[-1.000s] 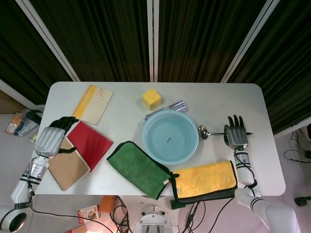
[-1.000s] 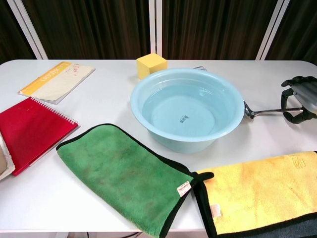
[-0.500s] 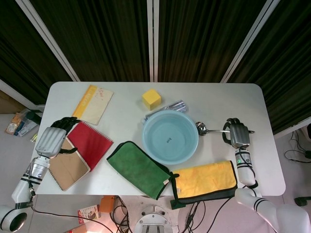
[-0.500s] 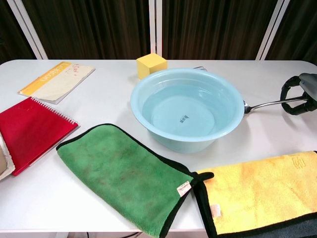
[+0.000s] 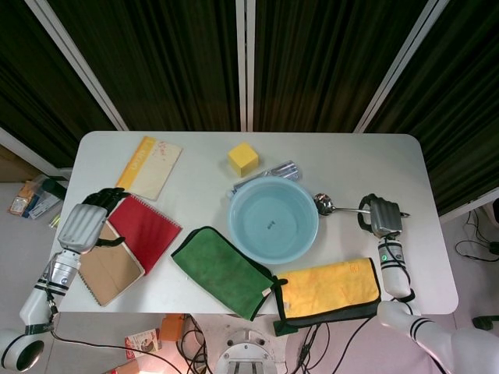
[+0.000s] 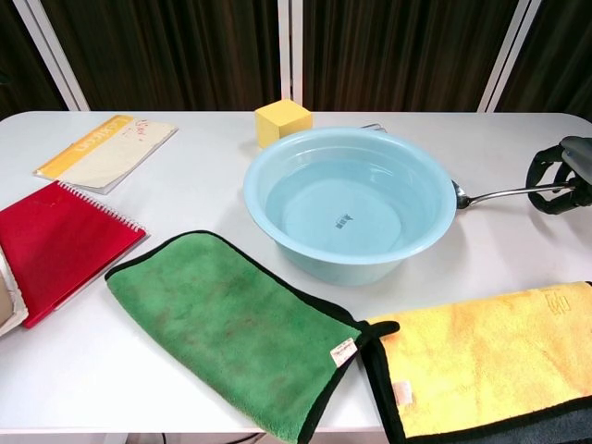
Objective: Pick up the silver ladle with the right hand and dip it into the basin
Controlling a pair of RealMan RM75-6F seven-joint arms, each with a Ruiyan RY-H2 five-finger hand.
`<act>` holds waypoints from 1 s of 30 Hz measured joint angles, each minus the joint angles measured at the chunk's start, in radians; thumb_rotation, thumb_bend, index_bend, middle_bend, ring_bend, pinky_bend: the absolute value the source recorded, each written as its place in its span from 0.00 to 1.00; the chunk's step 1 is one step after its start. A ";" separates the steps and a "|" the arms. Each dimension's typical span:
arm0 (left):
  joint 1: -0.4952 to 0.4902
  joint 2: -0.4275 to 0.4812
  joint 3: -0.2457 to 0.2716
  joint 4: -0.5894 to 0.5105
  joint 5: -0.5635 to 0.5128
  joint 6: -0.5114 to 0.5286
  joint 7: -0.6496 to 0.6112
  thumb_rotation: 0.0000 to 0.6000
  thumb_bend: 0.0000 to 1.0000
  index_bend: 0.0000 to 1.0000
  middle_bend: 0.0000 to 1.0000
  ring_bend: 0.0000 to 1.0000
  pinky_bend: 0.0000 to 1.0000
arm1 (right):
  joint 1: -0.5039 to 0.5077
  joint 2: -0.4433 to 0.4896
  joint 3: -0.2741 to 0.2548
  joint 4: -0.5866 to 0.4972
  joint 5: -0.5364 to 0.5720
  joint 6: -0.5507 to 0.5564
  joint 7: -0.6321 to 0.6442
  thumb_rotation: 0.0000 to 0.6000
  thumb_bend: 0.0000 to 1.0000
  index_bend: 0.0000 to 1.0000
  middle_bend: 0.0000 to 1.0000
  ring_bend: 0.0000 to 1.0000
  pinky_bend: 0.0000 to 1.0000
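Head view looks steeply down from high, covering the whole bench. Chest view sits low and near, facing across it. Both share the basin.

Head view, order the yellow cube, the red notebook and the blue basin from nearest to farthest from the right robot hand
Measured from the right robot hand, which grips the silver ladle:
1. Blue basin, just to its left, nearest.
2. Yellow cube, beyond the basin toward the table's back edge.
3. Red notebook, on the far left side, by the left robot hand.
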 measured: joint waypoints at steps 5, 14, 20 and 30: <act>-0.003 -0.003 0.001 0.002 -0.002 -0.005 0.002 1.00 0.03 0.19 0.14 0.12 0.23 | -0.001 0.006 0.008 -0.021 0.024 -0.006 -0.030 1.00 0.56 0.65 0.49 0.59 0.76; -0.005 -0.003 0.000 0.000 -0.003 -0.006 0.005 1.00 0.03 0.19 0.13 0.12 0.23 | 0.000 0.014 0.018 -0.043 0.045 -0.006 -0.050 1.00 0.55 0.65 0.66 0.66 0.78; -0.007 -0.005 0.000 0.002 -0.004 -0.009 0.005 1.00 0.03 0.19 0.13 0.12 0.23 | 0.000 0.015 0.021 -0.049 0.052 -0.007 -0.043 1.00 0.58 0.64 0.72 0.71 0.79; -0.008 -0.006 0.000 0.002 -0.007 -0.010 0.007 1.00 0.03 0.19 0.13 0.12 0.23 | -0.002 0.005 0.019 -0.025 0.039 0.011 0.008 1.00 0.61 0.64 0.78 0.75 0.80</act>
